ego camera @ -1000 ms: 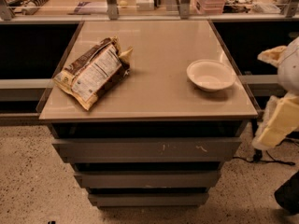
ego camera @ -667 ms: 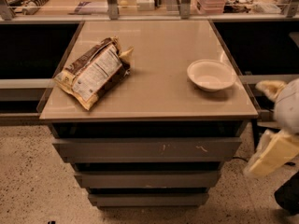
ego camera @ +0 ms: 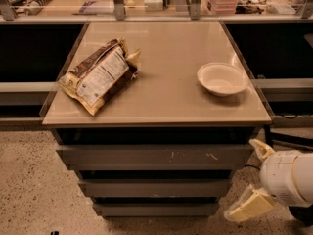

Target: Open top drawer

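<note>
The top drawer (ego camera: 122, 156) is the widest grey front just under the tan tabletop (ego camera: 171, 97). It has small pale scratches right of centre and sits pushed in, slightly proud of the two narrower drawers below. My gripper (ego camera: 244, 180) is at the lower right, beside the cabinet's right front corner, at the height of the drawers. Its two cream fingers (ego camera: 250, 207) are spread wide apart and hold nothing. It does not touch the drawer front.
A brown and white snack bag (ego camera: 98, 75) lies on the left of the tabletop and a white bowl (ego camera: 221, 79) on the right. Two narrower grey drawers (ego camera: 154, 187) sit below. The floor is speckled (ego camera: 29, 190). Dark shelving flanks the cabinet.
My gripper has dropped lower and moved left towards the cabinet's right front corner. The drawers, bag and bowl have not moved.
</note>
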`<state>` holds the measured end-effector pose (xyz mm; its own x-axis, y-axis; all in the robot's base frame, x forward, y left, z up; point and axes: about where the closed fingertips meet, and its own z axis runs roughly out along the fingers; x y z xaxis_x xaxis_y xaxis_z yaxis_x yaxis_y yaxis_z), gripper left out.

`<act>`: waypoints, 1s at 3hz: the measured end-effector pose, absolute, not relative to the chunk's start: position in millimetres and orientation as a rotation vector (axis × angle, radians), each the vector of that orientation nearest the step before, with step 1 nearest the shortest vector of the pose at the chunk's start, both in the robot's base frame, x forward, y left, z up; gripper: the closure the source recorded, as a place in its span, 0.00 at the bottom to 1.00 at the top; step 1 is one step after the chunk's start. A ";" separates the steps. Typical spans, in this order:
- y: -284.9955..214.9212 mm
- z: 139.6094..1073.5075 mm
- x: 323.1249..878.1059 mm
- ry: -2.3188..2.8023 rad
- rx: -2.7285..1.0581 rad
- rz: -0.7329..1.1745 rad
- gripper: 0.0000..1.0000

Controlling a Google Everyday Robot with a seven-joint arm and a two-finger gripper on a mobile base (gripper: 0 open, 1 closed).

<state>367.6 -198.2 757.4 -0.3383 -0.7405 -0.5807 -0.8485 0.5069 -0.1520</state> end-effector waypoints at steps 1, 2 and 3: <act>-200.6 757.8 383.7 2.130 -1.219 0.205 0.20; -200.7 757.8 383.6 2.130 -1.221 0.204 0.43; -200.7 757.8 383.6 2.130 -1.221 0.204 0.66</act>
<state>383.6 -200.7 757.8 -0.3417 -0.7104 -0.6152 -0.8142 0.5508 -0.1838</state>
